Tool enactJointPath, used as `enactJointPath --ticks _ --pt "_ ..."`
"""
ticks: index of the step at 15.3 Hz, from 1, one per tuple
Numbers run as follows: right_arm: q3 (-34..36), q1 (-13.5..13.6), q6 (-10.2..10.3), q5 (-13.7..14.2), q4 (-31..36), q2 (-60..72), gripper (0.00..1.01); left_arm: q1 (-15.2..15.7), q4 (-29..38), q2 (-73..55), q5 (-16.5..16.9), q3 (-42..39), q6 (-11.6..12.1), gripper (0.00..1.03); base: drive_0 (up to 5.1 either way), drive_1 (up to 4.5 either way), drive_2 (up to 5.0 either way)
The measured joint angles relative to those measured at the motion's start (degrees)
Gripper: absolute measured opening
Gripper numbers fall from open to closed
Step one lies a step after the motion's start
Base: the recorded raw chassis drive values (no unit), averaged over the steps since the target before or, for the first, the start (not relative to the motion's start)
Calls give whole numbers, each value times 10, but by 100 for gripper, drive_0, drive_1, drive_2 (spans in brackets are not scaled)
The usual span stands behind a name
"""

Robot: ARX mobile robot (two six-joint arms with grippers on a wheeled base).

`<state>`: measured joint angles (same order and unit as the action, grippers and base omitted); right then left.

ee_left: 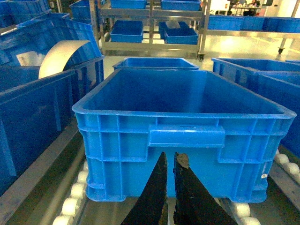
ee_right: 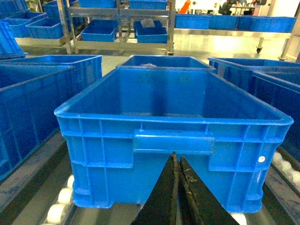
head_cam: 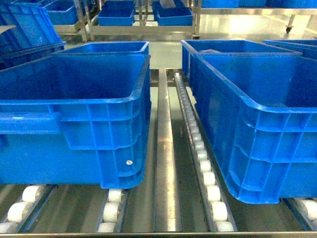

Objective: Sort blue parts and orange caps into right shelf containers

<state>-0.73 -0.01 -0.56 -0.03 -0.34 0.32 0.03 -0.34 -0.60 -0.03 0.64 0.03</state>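
On rollers [head_cam: 213, 193], two crates [head_cam: 74, 99] side by side; no blue parts or orange caps visible. Left claw [ee_left: 169, 161] and right claw [ee_right: 177, 161] both pinched closed, empty, facing crate fronts. Risk: ramming a wall if driven forward low.

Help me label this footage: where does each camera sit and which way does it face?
Head: high, slanting down at two crates on shelf rollers; no robot parts.
Left wrist: low, facing one crate's handle wall; left gripper nearly closed.
Right wrist: same on another crate; right gripper closed.
Shared: crates, rollers.
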Motion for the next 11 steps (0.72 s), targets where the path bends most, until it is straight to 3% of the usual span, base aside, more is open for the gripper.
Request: enactJointPath --ticks 1,2,8,11 --pt "0 0 0 0 2 0 2 0 0 0 0 0 0 2 0 0 0" --pt "0 0 0 0 1 0 13 0 1 0 0 0 0 13 0 0 0" --pt "0 0 0 0 1 0 98 0 1 0 0 0 0 96 0 0 0" --pt "0 0 1 0 1 0 98 0 1 0 0 0 0 98 0 0 0"
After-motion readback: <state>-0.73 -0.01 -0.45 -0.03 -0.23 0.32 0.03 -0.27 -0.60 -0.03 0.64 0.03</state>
